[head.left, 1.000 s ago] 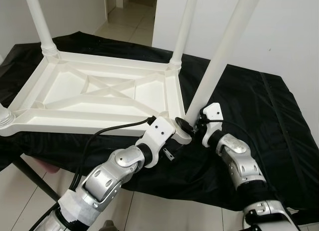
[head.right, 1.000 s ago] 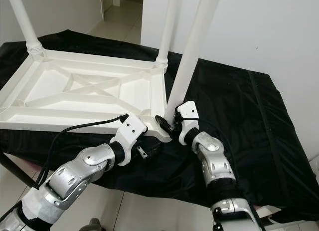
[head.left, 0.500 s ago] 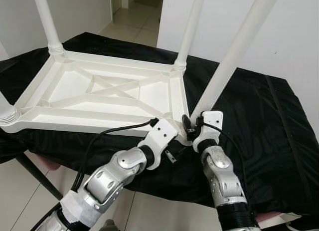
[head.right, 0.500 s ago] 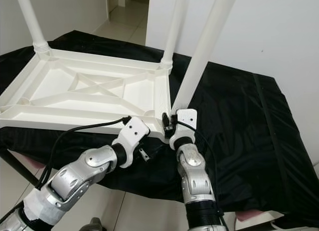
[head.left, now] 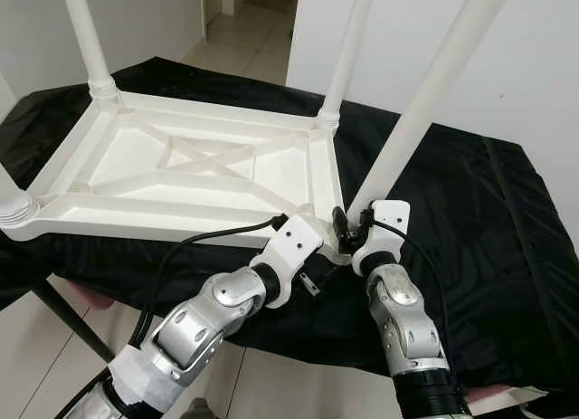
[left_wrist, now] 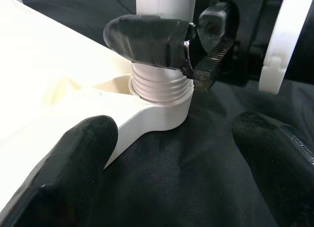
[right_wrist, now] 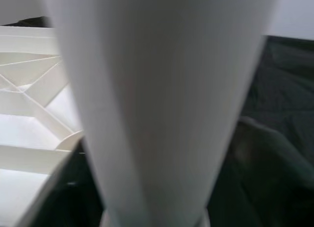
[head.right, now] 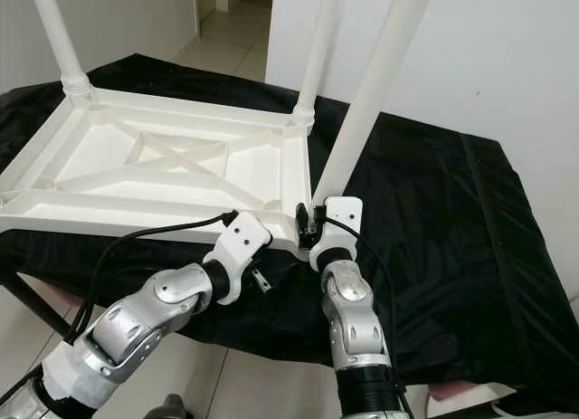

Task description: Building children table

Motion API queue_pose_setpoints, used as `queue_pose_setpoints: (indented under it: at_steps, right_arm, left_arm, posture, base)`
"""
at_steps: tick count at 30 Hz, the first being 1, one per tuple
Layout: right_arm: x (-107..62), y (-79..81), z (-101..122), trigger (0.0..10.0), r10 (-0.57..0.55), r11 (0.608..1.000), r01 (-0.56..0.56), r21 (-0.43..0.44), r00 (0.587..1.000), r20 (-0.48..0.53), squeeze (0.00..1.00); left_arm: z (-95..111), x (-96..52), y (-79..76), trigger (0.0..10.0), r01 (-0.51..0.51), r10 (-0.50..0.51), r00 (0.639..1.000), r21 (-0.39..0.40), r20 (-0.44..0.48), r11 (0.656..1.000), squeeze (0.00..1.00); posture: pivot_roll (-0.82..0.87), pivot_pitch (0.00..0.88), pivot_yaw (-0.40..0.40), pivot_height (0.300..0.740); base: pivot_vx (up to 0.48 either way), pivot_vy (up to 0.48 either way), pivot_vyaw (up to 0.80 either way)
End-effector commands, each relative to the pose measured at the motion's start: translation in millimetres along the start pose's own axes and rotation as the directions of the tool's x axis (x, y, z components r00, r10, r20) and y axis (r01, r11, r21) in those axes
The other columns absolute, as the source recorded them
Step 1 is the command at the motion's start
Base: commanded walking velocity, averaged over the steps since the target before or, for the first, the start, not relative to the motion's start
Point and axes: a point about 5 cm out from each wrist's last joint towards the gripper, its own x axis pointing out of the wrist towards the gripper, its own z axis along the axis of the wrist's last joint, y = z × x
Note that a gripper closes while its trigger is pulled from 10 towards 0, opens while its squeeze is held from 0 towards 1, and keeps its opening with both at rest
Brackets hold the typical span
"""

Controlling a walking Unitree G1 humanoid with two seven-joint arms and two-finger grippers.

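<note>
The white plastic table top [head.left: 181, 179] lies upside down on a black cloth [head.left: 452, 211]. The right gripper [left_wrist: 189, 55] is clamped on the near leg [head.left: 425, 102] just above its threaded base, at the corner socket. The left gripper [left_wrist: 167, 158] sits beside that corner, fingers apart. The leg looks light, stiff and smooth; grip low, near the thread, to limit slipping and wobble.
</note>
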Motion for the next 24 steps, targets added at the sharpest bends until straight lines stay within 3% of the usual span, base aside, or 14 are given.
queue_pose_setpoints:
  at_steps: [1,3,4,6,7,9,10,12,13,14,23,24]
  right_arm:
    - [5.7,-8.7,4,10.0,0.06,0.998,-0.06,-0.002,0.998,-0.011,1.0]
    - [7.8,-10.5,6,10.0,0.087,0.996,-0.087,-0.008,0.996,-0.015,1.0]
    - [10.5,-11.0,10,10.0,0.147,0.989,-0.147,-0.013,0.989,-0.016,0.05]
    - [10.5,-11.0,10,10.0,0.147,0.989,-0.147,-0.013,0.989,-0.016,0.05]
    - [12.4,-10.6,14,10.0,0.206,0.978,-0.206,-0.033,0.978,-0.013,0.0]
    - [12.4,-10.6,14,10.0,0.206,0.978,-0.206,-0.033,0.978,-0.013,0.0]
    - [13.5,-9.2,17,10.0,0.294,0.953,-0.294,-0.073,0.956,-0.018,0.0]
    - [13.5,-9.2,17,10.0,0.294,0.953,-0.294,-0.073,0.956,-0.018,0.0]
    - [13.7,-9.0,12,10.0,0.471,0.864,-0.478,-0.159,0.878,-0.082,0.0]
    - [13.7,-10.0,10,10.0,0.509,0.836,-0.52,-0.175,0.854,-0.107,0.0]
    - [20.3,-16.4,0,10.0,0.579,0.773,-0.604,-0.194,0.797,-0.175,0.0]
    - [21.0,-18.4,-4,3.8,0.596,0.761,-0.625,-0.175,0.78,-0.194,0.0]
  left_arm:
    - [1,0.3,-9.1,10.0,0.158,-0.158,0.987,0.003,0.005,0.987,0.0]
    - [1,0.4,-8.7,10.0,0.157,-0.157,0.988,0.004,0.006,0.988,0.0]
    - [1,0.4,-8.3,10.0,0.156,-0.156,0.988,0.005,0.006,0.988,0.0]
    - [1,0.4,-8.3,10.0,0.156,-0.156,0.988,0.005,0.006,0.988,0.0]
    - [1,0.4,-8.1,10.0,0.155,-0.155,0.988,0.006,0.006,0.988,0.0]
    - [1,0.4,-8.1,10.0,0.155,-0.155,0.988,0.006,0.006,0.988,0.0]
    - [1,0.4,-8.0,10.0,0.155,-0.155,0.988,0.007,0.005,0.988,0.0]
    - [1,0.4,-8.0,10.0,0.155,-0.155,0.988,0.007,0.005,0.988,0.0]
    - [1,0.4,-7.5,10.0,0.157,-0.157,0.988,0.01,0.005,0.988,0.0]
    - [1,0.5,-7.2,10.0,0.157,-0.157,0.988,0.011,0.005,0.988,0.0]
    - [2,-1.0,-6.0,10.0,0.154,-0.154,0.988,0.011,0.002,0.988,0.0]
    - [1,-1.6,-6.3,10.0,0.152,-0.152,0.988,0.009,0.0,0.988,0.0]
  posture:
    - [0.15,0.0,-0.124,0.74]
    - [0.15,0.0,-0.124,0.74]
    - [0.15,0.0,-0.124,0.74]
    - [0.15,0.0,-0.124,0.74]
    - [0.15,0.0,-0.122,0.74]
    - [0.15,0.0,-0.122,0.74]
    - [0.15,0.0,-0.119,0.74]
    - [0.15,0.0,-0.119,0.74]
    - [0.15,0.0,-0.114,0.74]
    - [0.15,0.0,-0.114,0.74]
    - [0.16,0.0,-0.108,0.74]
    - [0.16,0.0,-0.108,0.74]
  base:
    - [0.0,0.0,0.0]
    - [0.0,0.0,0.0]
    - [0.0,0.0,0.0]
    - [0.0,0.0,0.0]
    - [0.0,0.0,0.0]
    - [0.0,0.0,0.0]
    - [0.0,0.0,0.0]
    - [0.0,0.0,0.0]
    - [0.0,0.0,0.0]
    - [0.0,0.0,0.0]
    - [0.0,0.0,0.0]
    - [0.0,0.0,0.0]
